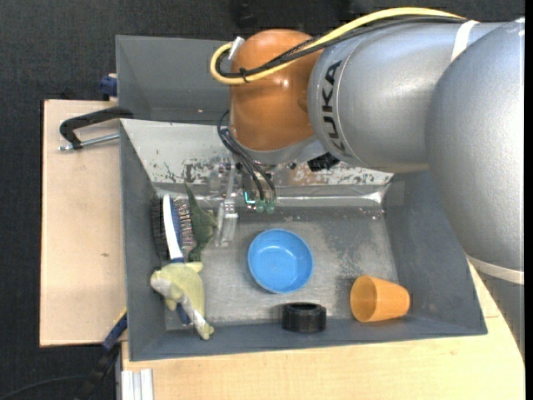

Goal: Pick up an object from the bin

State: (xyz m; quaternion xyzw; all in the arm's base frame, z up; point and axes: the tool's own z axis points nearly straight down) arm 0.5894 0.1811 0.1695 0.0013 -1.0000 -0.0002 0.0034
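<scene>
**Arm Hanging Over the Brush at the Bin's Left Side**

The big silver arm [400,90] is reaching in from the right and covering much of the bin's far right corner. The grey bin [358,240] is sitting below it, with its small things bunched together at the left and lying apart elsewhere on the floor. The orange cover [266,90] at the wrist is hanging over the far wall, with a yellow cable [366,22] looping above it.

Below the cover, the jaws are pointing down at the far left part of the floor, just beside the right edge of a dark green toy-like thing. Whether they are open or closed I cannot tell.

The blue bowl [280,261] is lying open side up in the middle of the floor, near the jaws and to their right. A brush and a dark green toy-like thing are lying side by side along the left wall: the brush, with black bristles and a blue and white back [172,227], against the wall, and the green thing nearest the jaws. A pale yellow soft toy [185,294] is lying in the near left corner. An orange cup [379,298] is lying on its side near the right wall. A small black ring [302,317] is resting by the near wall, between bowl and cup.
</scene>
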